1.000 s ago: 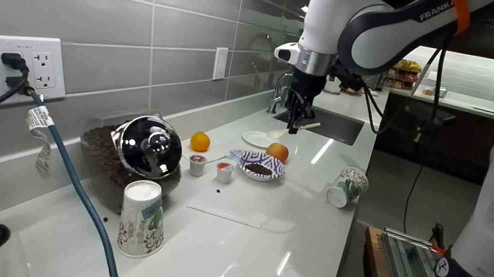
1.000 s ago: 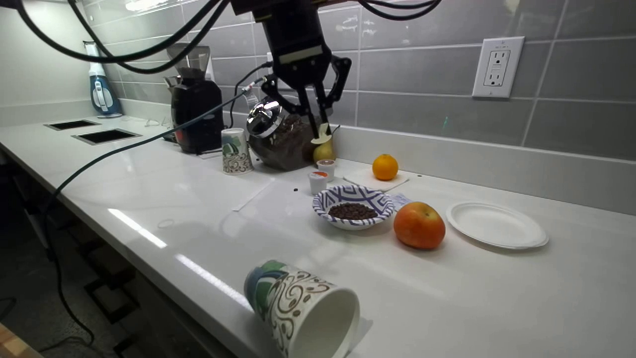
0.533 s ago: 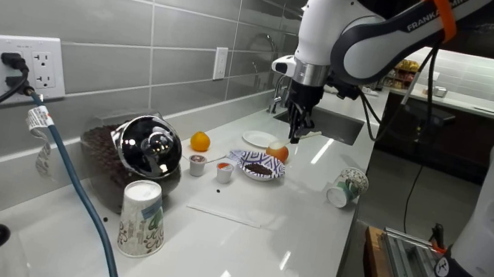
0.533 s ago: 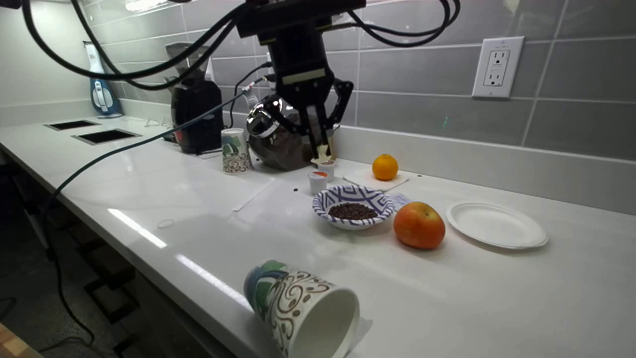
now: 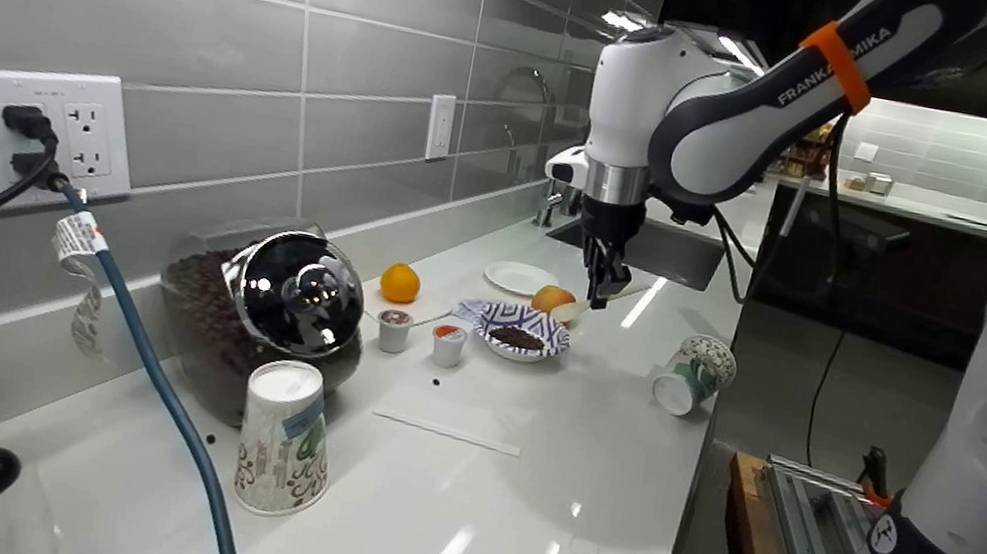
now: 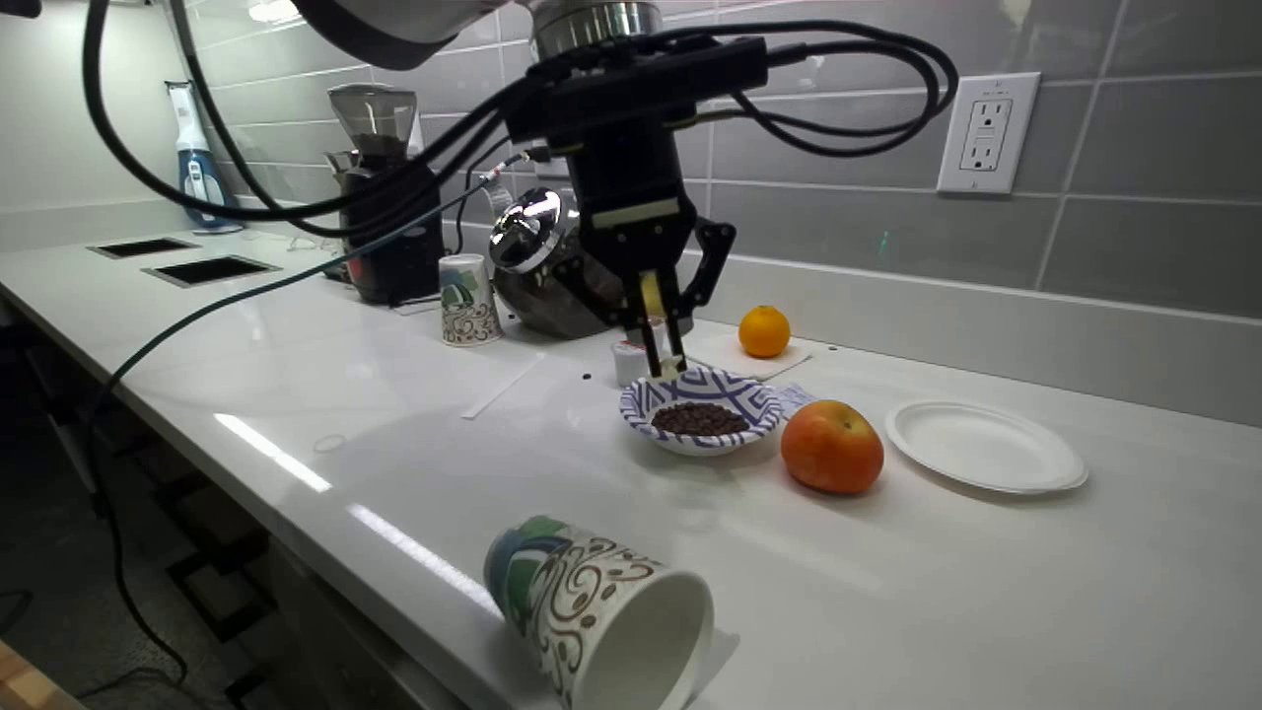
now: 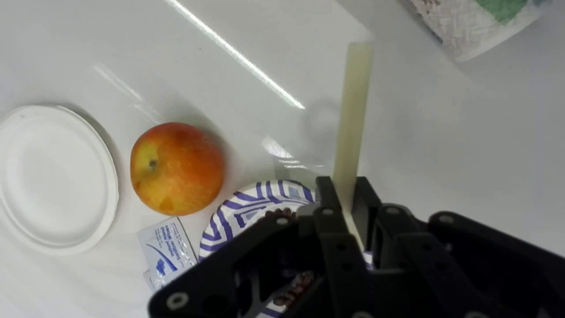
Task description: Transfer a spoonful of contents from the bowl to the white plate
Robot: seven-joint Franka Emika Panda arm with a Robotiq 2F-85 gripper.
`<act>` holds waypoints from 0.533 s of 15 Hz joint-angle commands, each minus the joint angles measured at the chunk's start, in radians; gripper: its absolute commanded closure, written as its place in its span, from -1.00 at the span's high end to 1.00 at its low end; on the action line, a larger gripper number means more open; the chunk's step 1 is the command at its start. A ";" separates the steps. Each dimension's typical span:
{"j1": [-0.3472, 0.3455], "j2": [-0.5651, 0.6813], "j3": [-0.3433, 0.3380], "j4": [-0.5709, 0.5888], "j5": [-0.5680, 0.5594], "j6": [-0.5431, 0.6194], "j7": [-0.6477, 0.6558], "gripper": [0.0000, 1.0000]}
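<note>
The bowl [image 5: 499,315], whitish with a blue-purple patterned rim, holds dark beans; it also shows in an exterior view [image 6: 751,398] and the wrist view [image 7: 226,221], partly hidden by my gripper. My gripper [image 5: 598,304] is shut on the handle of a pale spoon [image 5: 569,312]. In an exterior view the fingertips [image 6: 667,373] appear just above the bowl's rim. In the wrist view the handle [image 7: 353,119] sticks out between the fingers [image 7: 345,185]; the spoon's head is hidden there. The white plate [image 5: 521,278] lies flat and bare [image 6: 986,446], left in the wrist view [image 7: 57,176].
An apple [image 6: 833,447] stands between bowl and plate. Two small pods [image 5: 448,346], a wipe packet [image 7: 165,249] and an orange [image 5: 400,283] are near the bowl. A paper cup [image 6: 601,611] lies at the counter edge. A large glass jar [image 5: 241,324] leans by the wall.
My gripper has come down with the spoon, from well above the counter to lower down, still well above the bowl's rim. The bowl, plate and apple have not moved.
</note>
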 commanded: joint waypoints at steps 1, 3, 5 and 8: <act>-0.026 0.047 -0.007 0.005 -0.072 0.037 0.046 -0.90; -0.031 0.074 -0.008 0.016 -0.099 0.049 0.057 -0.89; -0.030 0.106 -0.006 0.034 -0.115 0.066 0.066 -0.90; -0.029 0.151 -0.008 0.066 -0.130 0.091 0.072 -0.89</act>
